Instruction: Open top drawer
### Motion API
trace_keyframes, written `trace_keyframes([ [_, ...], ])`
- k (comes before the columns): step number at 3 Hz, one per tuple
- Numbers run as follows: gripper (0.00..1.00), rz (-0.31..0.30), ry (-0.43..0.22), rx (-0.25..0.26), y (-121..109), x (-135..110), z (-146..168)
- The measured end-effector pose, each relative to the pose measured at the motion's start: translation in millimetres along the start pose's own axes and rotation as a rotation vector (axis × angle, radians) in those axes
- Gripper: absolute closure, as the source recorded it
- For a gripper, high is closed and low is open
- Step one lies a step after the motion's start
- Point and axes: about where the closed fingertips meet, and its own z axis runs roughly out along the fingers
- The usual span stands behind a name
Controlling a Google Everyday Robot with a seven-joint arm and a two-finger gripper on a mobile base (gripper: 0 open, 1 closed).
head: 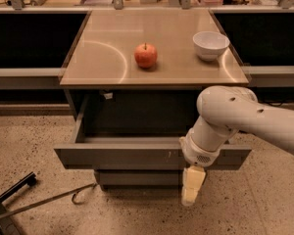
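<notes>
The top drawer is pulled well out from under the tan counter; its wide grey front panel faces me and its dark inside shows behind it. My gripper hangs from the white arm just in front of the drawer's front panel, right of centre, with its pale yellowish fingers pointing down below the panel's lower edge. It holds nothing that I can see. A narrower grey drawer sits shut below the top one.
A red apple and a white bowl sit on the counter. Dark recesses flank the cabinet at left and right. A metal bar with a hook lies on the speckled floor at the lower left.
</notes>
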Motion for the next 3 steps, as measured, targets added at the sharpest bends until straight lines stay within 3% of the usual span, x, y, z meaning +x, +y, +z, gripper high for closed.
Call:
trace_keyframes([
  [2,0.00,0.025,-0.023,-0.051,29.7,-3.6,0.2],
  [3,0.00,0.022,-0.019,-0.055,30.6,-4.4,1.7],
])
